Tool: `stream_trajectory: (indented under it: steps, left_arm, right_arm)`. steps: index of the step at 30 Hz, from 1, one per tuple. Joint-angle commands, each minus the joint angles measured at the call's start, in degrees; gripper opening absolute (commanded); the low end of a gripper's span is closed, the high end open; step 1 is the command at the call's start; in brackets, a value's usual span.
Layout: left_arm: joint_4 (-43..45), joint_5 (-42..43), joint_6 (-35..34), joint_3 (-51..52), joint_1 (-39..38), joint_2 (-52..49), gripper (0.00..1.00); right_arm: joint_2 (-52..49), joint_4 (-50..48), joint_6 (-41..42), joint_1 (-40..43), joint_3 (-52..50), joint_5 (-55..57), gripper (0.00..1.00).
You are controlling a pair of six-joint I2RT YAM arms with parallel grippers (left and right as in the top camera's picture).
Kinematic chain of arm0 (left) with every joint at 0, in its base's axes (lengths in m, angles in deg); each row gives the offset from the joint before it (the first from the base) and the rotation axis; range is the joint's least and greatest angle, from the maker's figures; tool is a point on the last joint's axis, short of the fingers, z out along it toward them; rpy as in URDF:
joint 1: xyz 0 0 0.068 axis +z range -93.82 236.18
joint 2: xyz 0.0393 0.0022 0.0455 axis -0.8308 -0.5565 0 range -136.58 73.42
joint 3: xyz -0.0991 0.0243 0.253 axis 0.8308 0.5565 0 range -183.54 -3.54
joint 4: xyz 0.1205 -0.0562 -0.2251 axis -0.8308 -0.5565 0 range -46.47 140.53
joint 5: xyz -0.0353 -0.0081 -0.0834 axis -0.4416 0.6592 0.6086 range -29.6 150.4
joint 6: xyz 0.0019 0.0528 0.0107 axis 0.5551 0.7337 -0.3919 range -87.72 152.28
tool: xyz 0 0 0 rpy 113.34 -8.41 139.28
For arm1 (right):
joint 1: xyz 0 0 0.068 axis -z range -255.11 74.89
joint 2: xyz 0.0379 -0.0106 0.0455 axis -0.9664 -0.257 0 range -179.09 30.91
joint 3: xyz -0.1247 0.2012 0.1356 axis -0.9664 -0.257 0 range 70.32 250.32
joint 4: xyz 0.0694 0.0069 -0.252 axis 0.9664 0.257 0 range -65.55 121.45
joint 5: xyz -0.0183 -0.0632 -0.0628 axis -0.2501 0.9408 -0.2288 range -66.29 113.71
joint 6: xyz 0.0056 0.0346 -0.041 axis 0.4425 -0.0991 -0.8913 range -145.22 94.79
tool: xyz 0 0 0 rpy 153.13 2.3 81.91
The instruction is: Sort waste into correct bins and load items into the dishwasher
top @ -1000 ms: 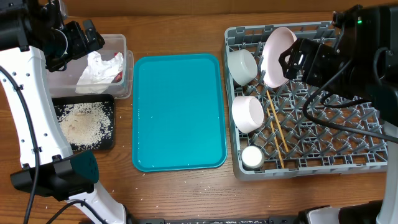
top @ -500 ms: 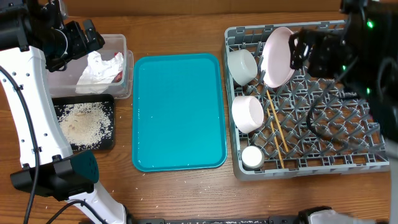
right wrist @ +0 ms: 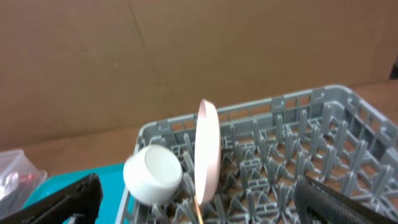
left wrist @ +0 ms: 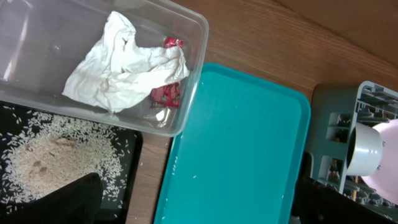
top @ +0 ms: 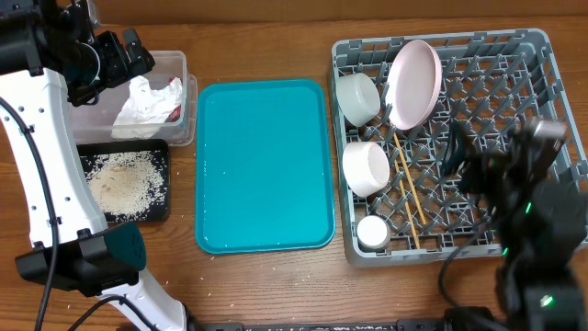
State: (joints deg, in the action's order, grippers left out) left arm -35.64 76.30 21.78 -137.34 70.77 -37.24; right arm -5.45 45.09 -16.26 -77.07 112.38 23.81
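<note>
**Left fingers** (left wrist: 78, 199): spread wide apart and holding nothing, above the wooden desk (top: 266, 285).
- The clear rectangular plastic tub (left wrist: 43, 37) stands ahead of them, toward the left-hand finger.
- Inside it lies the crumpled white paper napkin (left wrist: 124, 68), with the red snack wrapper (left wrist: 166, 93) touching its edge.
- The shallow black rectangular tray (left wrist: 127, 186) sits beside the left-hand finger, against the tub's near wall. It carries the loose white rice-like grains (left wrist: 50, 155).
- The large teal plastic serving tray (left wrist: 242, 155) lies on the desk between the two fingers.

**Right fingers** (right wrist: 339, 202): likewise spread wide, holding nothing.
- The large square grey plastic dish rack (right wrist: 298, 143) lies ahead of them.
- The round pink plate (right wrist: 207, 149) stands on edge among the pegs, about midway between the fingers.
- The small pale bowl (right wrist: 154, 174) lies on its side just beside the plate, toward the left-hand finger.

**Rack, overhead view:**
- It also holds a round white bowl (top: 366, 167) and a small white cup (top: 372, 232).
- Two thin wooden chopsticks (top: 409, 198) lie flat beside these.
- The right arm is blurred over the rack's near right corner.
</note>
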Motion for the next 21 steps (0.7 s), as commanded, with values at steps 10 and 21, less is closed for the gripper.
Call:
stream_trajectory:
  steps: [10,21]
  left_arm:
    - [0.0,0.2,0.9,-0.6,-0.4,0.1,1.0]
    - [0.0,0.2,0.9,-0.6,-0.4,0.1,1.0]
  right_arm:
    - [25.5,-25.8,-0.4,0.0,-35.4,-5.0,1.0]
    - [31.1,-22.7,-0.4,0.0,-41.6,-4.9,1.0]
